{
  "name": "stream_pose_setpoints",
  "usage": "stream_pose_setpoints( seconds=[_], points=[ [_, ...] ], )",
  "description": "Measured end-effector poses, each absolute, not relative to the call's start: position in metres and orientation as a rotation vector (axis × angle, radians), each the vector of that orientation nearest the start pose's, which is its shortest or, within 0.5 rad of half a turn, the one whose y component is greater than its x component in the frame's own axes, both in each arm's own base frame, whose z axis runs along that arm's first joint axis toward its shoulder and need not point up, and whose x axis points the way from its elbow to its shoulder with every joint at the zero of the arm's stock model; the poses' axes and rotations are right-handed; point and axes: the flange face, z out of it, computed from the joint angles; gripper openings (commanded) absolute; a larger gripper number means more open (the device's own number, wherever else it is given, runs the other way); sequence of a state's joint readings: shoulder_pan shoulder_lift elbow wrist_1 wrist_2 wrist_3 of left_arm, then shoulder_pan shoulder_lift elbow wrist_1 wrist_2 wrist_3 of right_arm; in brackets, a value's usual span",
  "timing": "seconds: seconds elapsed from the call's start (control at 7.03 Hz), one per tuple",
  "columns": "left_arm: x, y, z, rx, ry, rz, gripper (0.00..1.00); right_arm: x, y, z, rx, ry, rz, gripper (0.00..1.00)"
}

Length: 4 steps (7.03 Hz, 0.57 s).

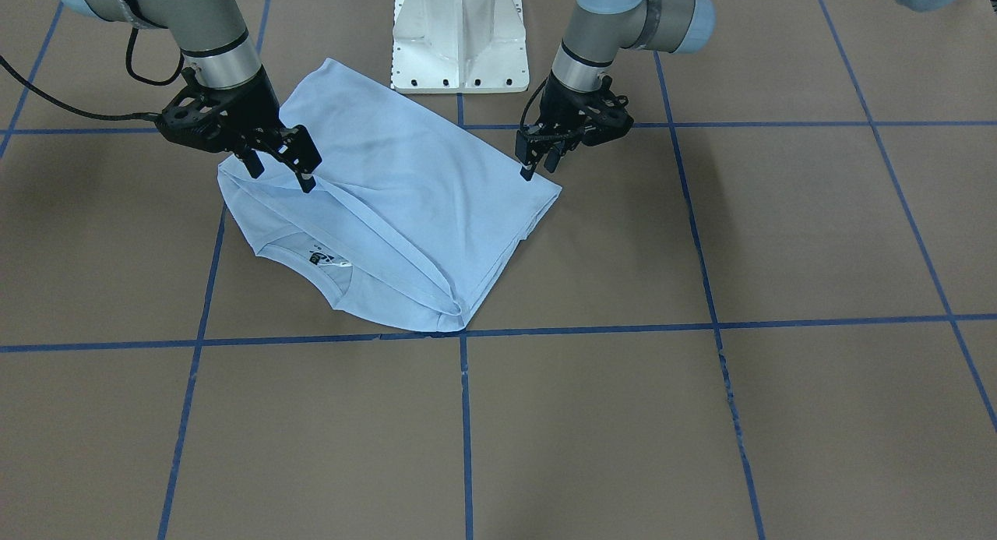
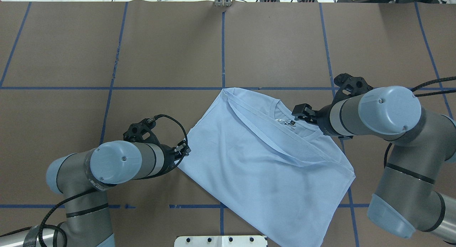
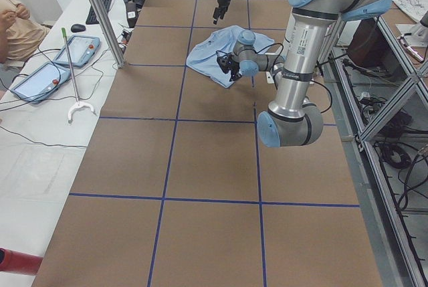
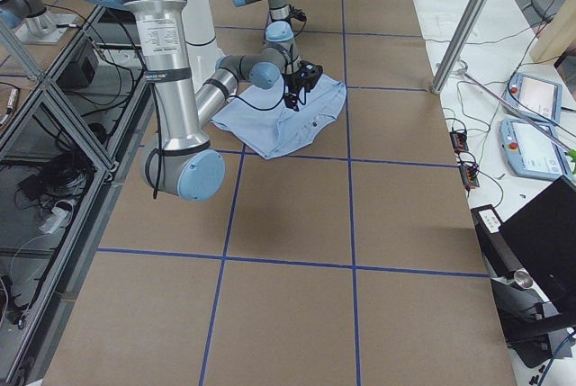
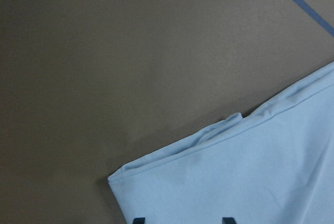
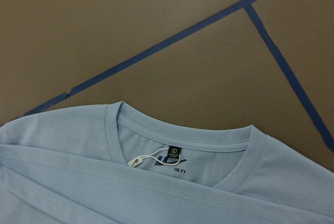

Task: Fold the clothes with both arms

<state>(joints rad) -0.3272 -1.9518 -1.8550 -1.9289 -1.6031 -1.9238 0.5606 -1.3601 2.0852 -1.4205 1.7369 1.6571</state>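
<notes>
The light blue T-shirt (image 1: 405, 189) (image 2: 256, 168) lies partly folded on the brown table, one side turned over in a diagonal band. Its neck opening with the black label (image 1: 318, 258) (image 6: 177, 157) faces away from the robot. My left gripper (image 1: 539, 166) (image 2: 185, 149) hovers open over the shirt's corner (image 5: 156, 174); its two fingertips show apart at the bottom edge of the left wrist view. My right gripper (image 1: 280, 174) (image 2: 302, 113) stands open well above the folded band beside the collar, with nothing between its fingers.
The white pedestal base (image 1: 459, 37) stands just behind the shirt. Blue tape lines (image 1: 465, 431) divide the table into squares. A metal post (image 3: 100, 13), tablets (image 3: 77, 49) and part of a person (image 3: 13, 23) are beside the table's far side.
</notes>
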Motion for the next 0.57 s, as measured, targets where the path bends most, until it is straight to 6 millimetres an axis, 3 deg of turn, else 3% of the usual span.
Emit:
stream_pose_setpoints(
  seconds=[0.57],
  points=[
    [0.541,-0.321,0.299,-0.032,1.000,-0.610,0.49,-0.385,-0.380,0.308,0.053,-0.888,0.537,1.00]
  ],
)
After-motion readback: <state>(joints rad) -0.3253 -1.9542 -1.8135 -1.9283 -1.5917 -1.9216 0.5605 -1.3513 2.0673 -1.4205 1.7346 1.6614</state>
